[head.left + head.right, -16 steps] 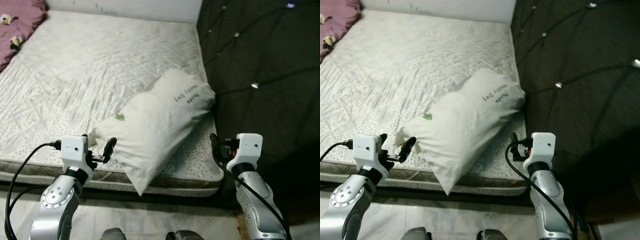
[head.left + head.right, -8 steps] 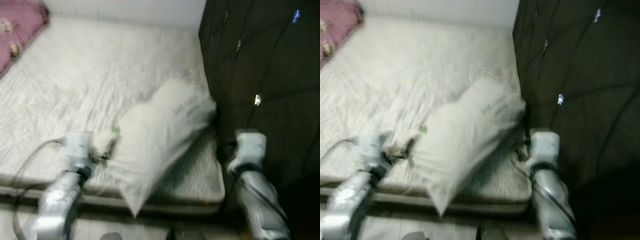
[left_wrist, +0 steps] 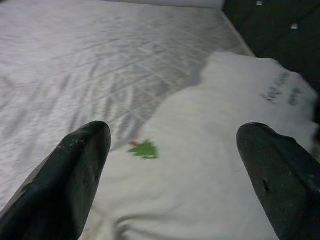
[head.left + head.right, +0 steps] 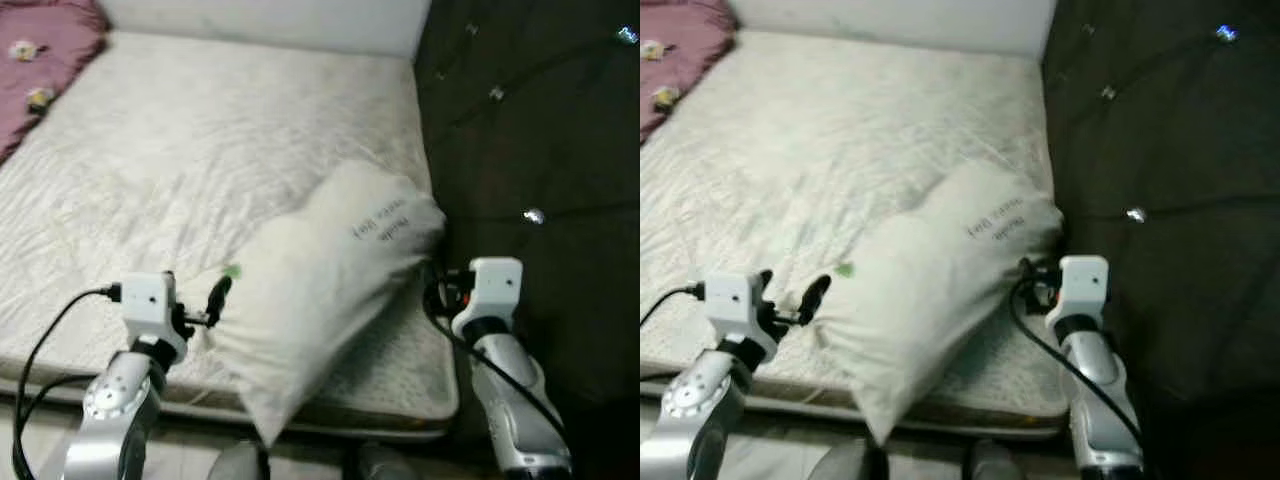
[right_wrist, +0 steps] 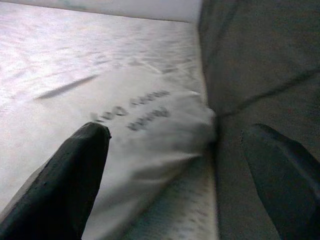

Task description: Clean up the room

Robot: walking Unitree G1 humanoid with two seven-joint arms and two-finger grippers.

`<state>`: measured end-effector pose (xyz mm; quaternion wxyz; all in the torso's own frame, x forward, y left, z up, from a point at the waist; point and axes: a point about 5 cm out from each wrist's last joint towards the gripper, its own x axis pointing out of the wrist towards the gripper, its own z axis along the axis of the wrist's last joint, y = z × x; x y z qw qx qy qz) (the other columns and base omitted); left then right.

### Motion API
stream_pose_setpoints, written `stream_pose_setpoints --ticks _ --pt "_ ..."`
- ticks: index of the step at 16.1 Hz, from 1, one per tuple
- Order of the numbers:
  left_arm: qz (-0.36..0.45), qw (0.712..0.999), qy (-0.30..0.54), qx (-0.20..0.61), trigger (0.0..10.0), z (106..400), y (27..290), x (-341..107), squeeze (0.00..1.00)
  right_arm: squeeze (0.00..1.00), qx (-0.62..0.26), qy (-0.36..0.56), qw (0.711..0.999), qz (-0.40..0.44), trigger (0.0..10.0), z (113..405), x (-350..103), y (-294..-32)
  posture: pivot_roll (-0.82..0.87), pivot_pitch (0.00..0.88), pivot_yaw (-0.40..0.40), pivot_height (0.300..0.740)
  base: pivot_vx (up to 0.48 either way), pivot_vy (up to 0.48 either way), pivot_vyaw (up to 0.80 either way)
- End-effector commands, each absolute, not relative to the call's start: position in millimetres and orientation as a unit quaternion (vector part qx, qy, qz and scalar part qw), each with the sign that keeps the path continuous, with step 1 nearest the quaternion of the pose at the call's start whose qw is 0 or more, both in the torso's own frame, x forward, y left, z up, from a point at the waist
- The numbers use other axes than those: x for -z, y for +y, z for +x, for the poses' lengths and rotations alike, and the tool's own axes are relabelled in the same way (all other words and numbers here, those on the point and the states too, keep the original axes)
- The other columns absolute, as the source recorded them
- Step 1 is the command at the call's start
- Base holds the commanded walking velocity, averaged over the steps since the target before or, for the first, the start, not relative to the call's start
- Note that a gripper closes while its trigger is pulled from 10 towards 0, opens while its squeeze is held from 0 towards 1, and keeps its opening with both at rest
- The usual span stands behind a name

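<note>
silver arms, white wrists, black fingers (image 3: 75, 175)

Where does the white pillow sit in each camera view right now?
Left eye view: pillow lies lower centre, between both end effectors, overhanging the mattress's near edge.
Right eye view: pillow lies lower centre, beside the dark headboard.
Left wrist view: pillow spans between the left end effector's fingers.
Right wrist view: pillow lies ahead.
Shared landmark: the pillow's printed lettering.

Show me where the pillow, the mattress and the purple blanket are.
pillow (image 4: 320, 290), left eye view, middle of its white face.
mattress (image 4: 190, 150), left eye view, bare quilted top.
purple blanket (image 4: 45, 45), left eye view, its visible corner.
</note>
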<state>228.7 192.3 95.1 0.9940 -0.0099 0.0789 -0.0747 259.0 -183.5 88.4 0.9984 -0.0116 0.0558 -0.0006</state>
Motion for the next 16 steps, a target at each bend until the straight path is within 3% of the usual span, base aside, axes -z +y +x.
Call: stream_pose_setpoints --ticks 1,3,11,16 --pt "-0.005 0.994 0.083 0.073 10.0 227.9 194.8 -95.4 0.00 0.00 0.006 0.062 0.998 -0.013 10.0 257.0 -85.9 -186.1 0.02 0.131 -0.047 0.740 0.000 0.000 -0.80" --pt "-0.006 0.994 0.083 0.074 10.0 228.0 194.7 -95.6 0.00 0.00 0.005 0.062 0.998 -0.013 10.0 256.8 -85.9 -186.1 0.02 0.133 -0.048 0.740 0.000 0.405 -0.72" --pt "-0.007 0.994 0.083 0.069 10.0 229.5 195.4 -95.2 0.00 0.00 0.003 0.059 0.998 -0.016 10.0 258.7 -86.4 -185.8 0.02 0.131 -0.049 0.740 0.000 0.480 0.00" --pt "-0.012 0.996 0.082 0.034 10.0 229.7 203.8 -95.6 0.00 0.00 0.003 0.045 0.999 -0.008 10.0 259.0 -90.8 -185.3 0.02 0.124 -0.050 0.740 0.000 0.000 0.00"
